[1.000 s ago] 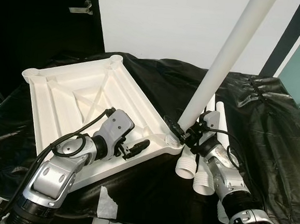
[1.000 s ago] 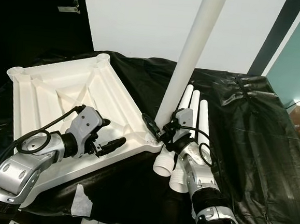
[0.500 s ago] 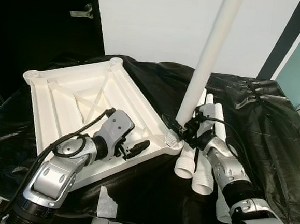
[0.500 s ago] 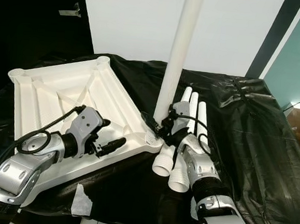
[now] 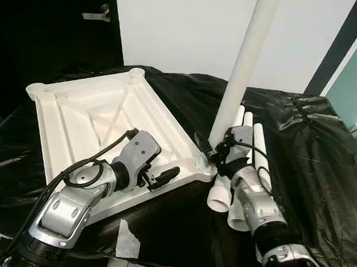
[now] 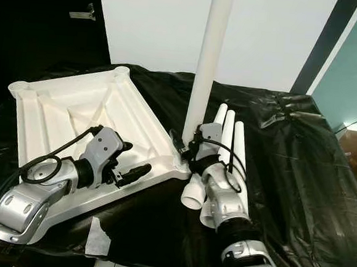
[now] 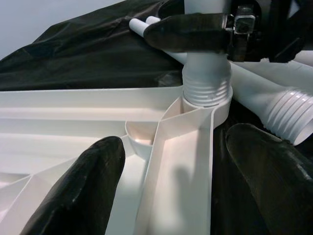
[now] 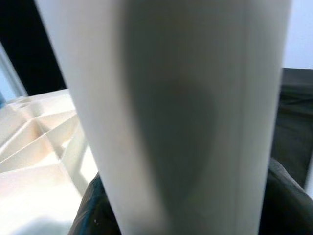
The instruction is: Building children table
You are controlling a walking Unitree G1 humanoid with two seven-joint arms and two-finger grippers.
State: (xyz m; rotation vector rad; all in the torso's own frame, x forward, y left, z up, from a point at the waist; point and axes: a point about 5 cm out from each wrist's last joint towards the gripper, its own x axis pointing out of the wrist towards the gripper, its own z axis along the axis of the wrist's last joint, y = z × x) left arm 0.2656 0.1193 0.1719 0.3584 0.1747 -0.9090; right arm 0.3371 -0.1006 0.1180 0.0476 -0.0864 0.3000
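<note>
On the black-draped desk (image 5: 325, 157) | leg (image 5: 246, 64) top cut off by frame, stands near upright in tabletop (image 5: 99, 121) corner socket | right gripper (image 5: 217, 154) clamps leg's base | left gripper (image 5: 166, 176) spread wide astride tabletop rim | spare legs (image 5: 249, 176) flat alongside

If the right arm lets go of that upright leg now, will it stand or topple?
Likely to topple: the leg is tall and its thread still shows above the corner socket, so it seems barely seated. It looks rigid and light, so it would probably fall as one piece and roll on the black sheet.
</note>
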